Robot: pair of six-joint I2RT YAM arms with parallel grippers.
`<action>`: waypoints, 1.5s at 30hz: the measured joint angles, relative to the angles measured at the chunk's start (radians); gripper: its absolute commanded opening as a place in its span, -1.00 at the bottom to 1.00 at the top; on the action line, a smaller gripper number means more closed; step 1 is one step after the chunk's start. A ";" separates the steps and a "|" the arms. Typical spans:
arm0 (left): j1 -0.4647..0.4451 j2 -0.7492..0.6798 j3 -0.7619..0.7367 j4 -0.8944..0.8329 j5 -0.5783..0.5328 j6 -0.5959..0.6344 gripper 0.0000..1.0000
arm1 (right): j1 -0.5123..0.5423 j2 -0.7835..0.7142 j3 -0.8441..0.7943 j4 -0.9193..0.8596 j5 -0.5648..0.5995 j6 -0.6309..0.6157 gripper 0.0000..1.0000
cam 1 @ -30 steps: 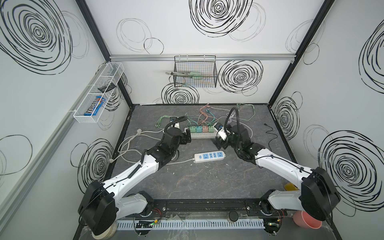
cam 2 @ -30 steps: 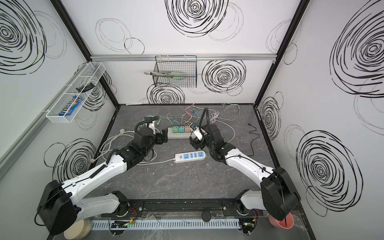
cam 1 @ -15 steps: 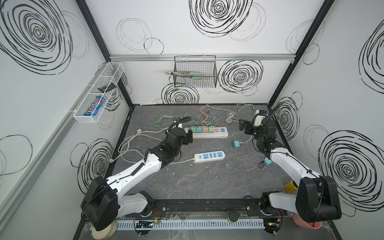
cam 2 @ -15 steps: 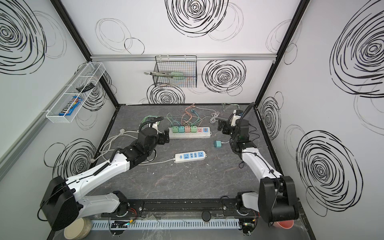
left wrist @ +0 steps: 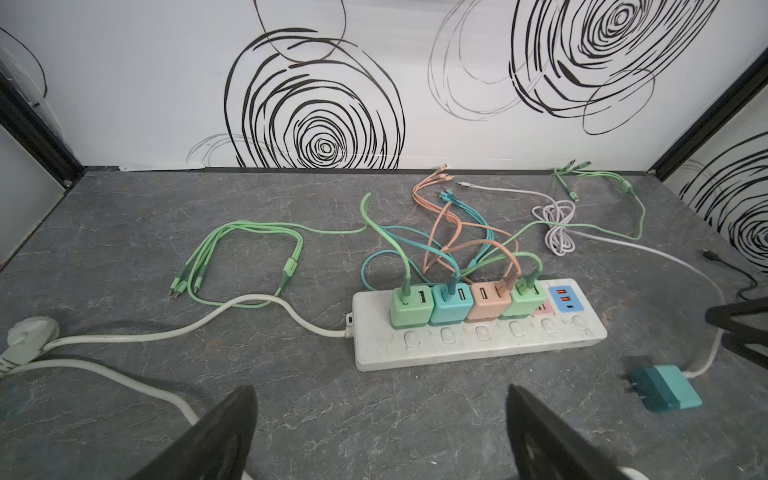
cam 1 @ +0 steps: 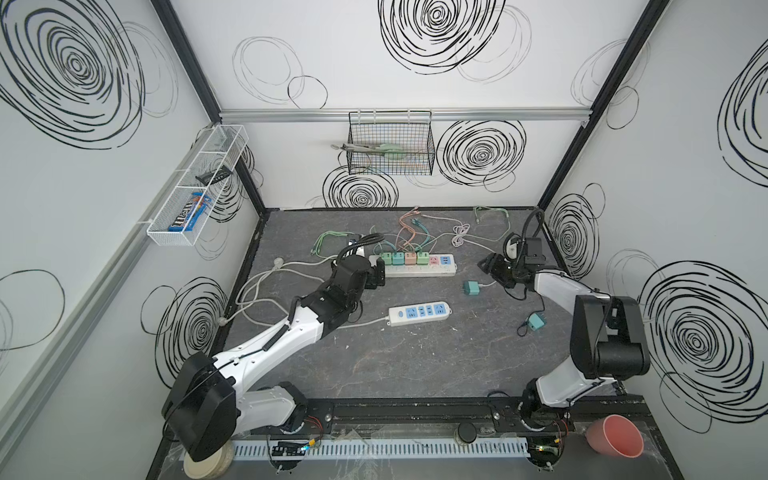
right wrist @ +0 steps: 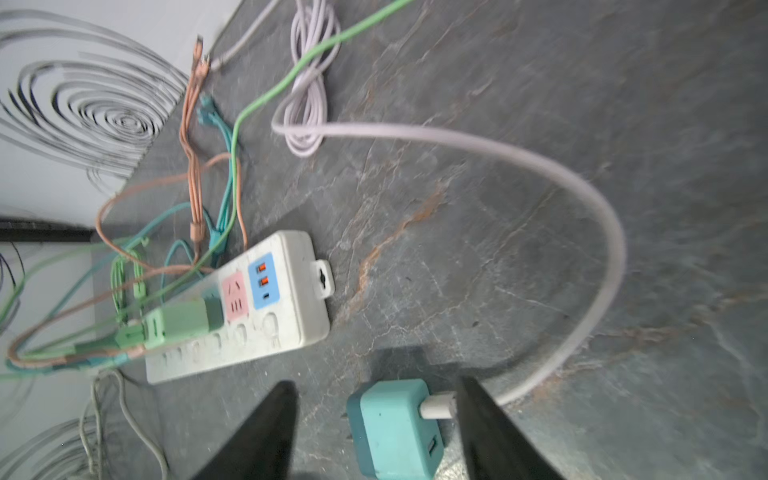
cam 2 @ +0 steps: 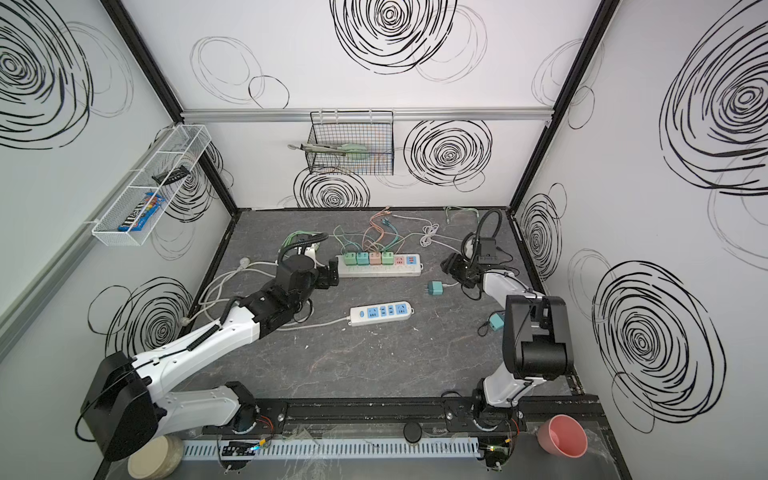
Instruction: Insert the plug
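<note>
Dark grey marbled counter point(cam 1: 415, 365) floors a white booth whose walls carry black scribbled swirls. Near the back lies a long power strip point(cam 1: 415, 271) with four charger cubes plugged in side by side: green, teal, peach, green. Next to them its pink socket point(right wrist: 235, 297) stands free, and a blue USB panel ends the row. Nearer the front, apart from it, lies a short power strip point(cam 1: 419, 315) with blue sockets.

The teal charger plug point(cam 1: 471, 287) lies on the counter to the right of the long strip's end, its prongs pointing leftward in both top views. A lilac cable point(right wrist: 540, 166) is plugged into it and loops away.

The right tool point(cam 1: 492, 266) sits just beside that plug, released. In the right wrist view its two black fingers point(right wrist: 257, 432) stand apart with the plug between them. There is a clear gap on one side and the cable's white connector at the other; whether that finger touches it I cannot tell.

The left tool point(cam 1: 376, 275) is spread wide and empty at the cord end of the long strip. A second teal plug point(cam 1: 536, 322) on a black cable lies farther front, near the right arm
</note>
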 measured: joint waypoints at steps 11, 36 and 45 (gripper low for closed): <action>0.002 0.013 0.000 -0.001 0.004 0.004 0.92 | 0.092 0.152 0.110 -0.040 0.018 -0.093 -1.00; 0.003 0.014 0.000 0.000 0.026 0.005 0.92 | 0.159 -0.031 -0.110 -0.211 0.066 -0.151 -0.88; 0.004 0.023 -0.003 0.001 0.039 0.008 0.92 | 0.170 -0.140 -0.165 -0.317 0.078 -0.150 0.25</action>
